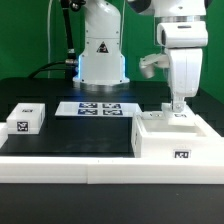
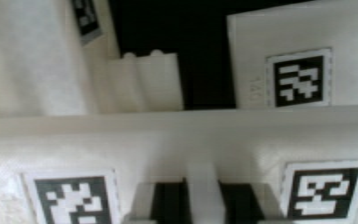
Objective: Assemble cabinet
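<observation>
The cabinet [image 1: 160,138] was seen as a large white plastic box, blocky and low, with a raised upper part set back from a wider lower step. It was placed by the desk [image 1: 70,135] corner formed by the edge nearest the camera and the edge at the exterior view's right. A black-and-white square marker tag [image 1: 181,154] was carried on the face turned toward the camera, and darker marks were made out on the top, just under the claw, too small to be read.

In the wrist view the cabinet [image 2: 176,128] was shown close up as pale, slightly blurred white walls and ledges. One tag [image 2: 300,80] was seen on an upright panel, and two more [image 2: 69,198] [image 2: 323,190] on a nearer face, with a dark gap between the panels farther off.

The gripper [image 1: 178,106] was held upright directly over the cabinet's top, its tips at or touching that surface. The claw was clenched, with the fingertips close together in the wrist view.

A small white piece [image 1: 25,121] bearing tags was laid near the desk edge at the exterior view's left, well apart from the cabinet. The marker board [image 1: 100,108] was laid flat toward the far edge, before the arm's base.
</observation>
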You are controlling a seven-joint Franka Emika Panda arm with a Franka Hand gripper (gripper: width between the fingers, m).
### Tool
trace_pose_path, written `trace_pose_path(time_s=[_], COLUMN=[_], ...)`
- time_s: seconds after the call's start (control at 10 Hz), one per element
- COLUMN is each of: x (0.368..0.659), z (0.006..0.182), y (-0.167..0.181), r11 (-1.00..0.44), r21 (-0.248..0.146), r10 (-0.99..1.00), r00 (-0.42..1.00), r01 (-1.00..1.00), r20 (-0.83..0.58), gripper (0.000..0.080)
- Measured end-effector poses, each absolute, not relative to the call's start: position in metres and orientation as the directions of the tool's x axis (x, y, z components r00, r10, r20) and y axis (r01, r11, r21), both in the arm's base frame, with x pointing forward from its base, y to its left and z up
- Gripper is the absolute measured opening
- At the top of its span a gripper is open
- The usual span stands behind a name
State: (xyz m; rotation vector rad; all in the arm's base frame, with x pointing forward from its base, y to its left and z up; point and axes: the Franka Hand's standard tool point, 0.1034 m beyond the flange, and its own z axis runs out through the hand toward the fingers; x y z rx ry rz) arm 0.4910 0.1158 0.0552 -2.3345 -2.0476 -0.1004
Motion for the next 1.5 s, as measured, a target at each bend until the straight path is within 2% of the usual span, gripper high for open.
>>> trace_pose_path(time_s=[0.1, 0.6, 1.5], x=[0.498, 0.505, 0.571], z=[0.056, 0.056, 0.057], y=[0.115, 0.113, 0.105], r11=[-0.133, -0.137, -0.144], r21=[-0.001, -0.001, 0.030], r10=[0.989, 0.989, 0.987], r00=[0.133, 0.137, 0.141], r01=[0.991, 0.991, 0.989], r20=[0.062, 0.062, 0.080], gripper=[0.0070, 0.0070, 0.0071])
